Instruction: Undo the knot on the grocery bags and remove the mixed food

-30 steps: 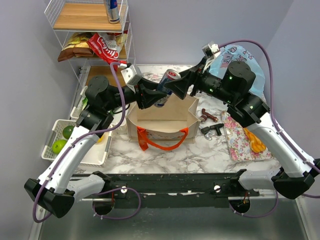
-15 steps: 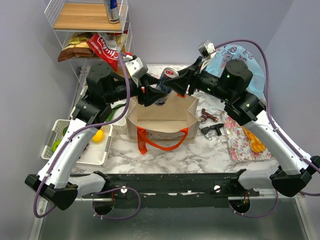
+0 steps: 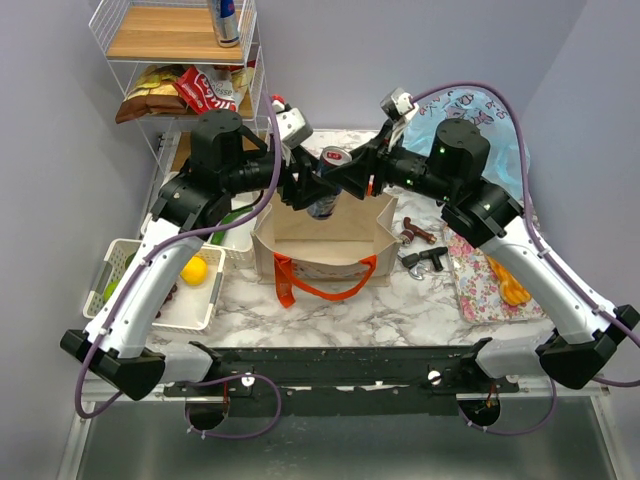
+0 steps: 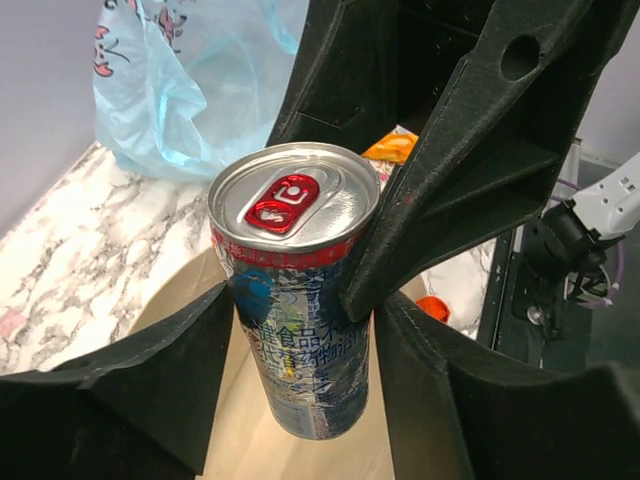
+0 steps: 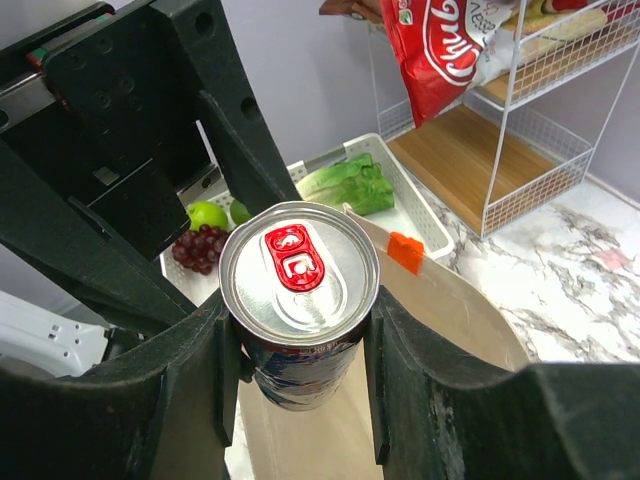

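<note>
A blue-silver drink can (image 3: pixel 325 188) with a red tab hangs upright above the open beige canvas tote (image 3: pixel 330 250) with orange handles. My right gripper (image 3: pixel 345 180) is shut on the can (image 5: pixel 300 290), a finger pressing each side. My left gripper (image 3: pixel 305 190) comes from the other side, open. Its fingers straddle the can (image 4: pixel 295 300) and one right-gripper finger. The light-blue plastic bag (image 3: pixel 480 120) lies at the back right and shows in the left wrist view (image 4: pixel 200 90).
A white wire shelf (image 3: pixel 180 60) at back left holds another can (image 3: pixel 225 20) and snack packets (image 3: pixel 200 95). White baskets on the left hold a yellow fruit (image 3: pixel 193 270), lettuce (image 5: pixel 350 185), grapes (image 5: pixel 200 250). Metal tools (image 3: pixel 425 258) and a floral mat (image 3: pixel 480 280) lie to the right.
My left gripper has opened wider at the can, its fingers now around it. The can, held by the right gripper, has shifted slightly left over the tote.
</note>
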Robot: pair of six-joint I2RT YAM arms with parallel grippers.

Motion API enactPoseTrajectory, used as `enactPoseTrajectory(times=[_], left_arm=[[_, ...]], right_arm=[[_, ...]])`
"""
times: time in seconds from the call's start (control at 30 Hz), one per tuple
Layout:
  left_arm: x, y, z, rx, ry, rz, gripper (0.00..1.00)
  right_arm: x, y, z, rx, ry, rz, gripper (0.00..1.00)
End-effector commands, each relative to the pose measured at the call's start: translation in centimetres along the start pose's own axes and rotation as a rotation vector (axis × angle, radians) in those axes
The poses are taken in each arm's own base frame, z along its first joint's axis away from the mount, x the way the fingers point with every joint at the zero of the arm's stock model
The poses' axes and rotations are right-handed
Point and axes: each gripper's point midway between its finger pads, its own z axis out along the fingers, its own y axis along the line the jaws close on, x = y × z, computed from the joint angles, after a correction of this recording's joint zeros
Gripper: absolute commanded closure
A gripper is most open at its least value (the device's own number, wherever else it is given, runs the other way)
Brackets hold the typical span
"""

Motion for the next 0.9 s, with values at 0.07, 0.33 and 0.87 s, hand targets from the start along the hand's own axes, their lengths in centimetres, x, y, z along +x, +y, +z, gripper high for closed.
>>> enactPoseTrajectory(times=[0.07, 0.33, 0.87], left_arm=[[2.6, 0.6, 0.0, -0.029, 0.100, -0.033, 0.44], [4.5, 1.0, 0.2, -0.040, 0.153, -0.056, 0.33], [4.2, 1.0, 1.0, -0.022, 0.143, -0.084, 0.71]], right_arm=[[-3.6, 1.8, -0.7, -0.054, -0.092, -0.050, 0.99], [-4.0, 1.8, -0.7, -0.052, -0.103, -0.055, 0.99], [-4.5, 2.1, -0.4, -0.068, -0.115, -0.037, 0.99]])
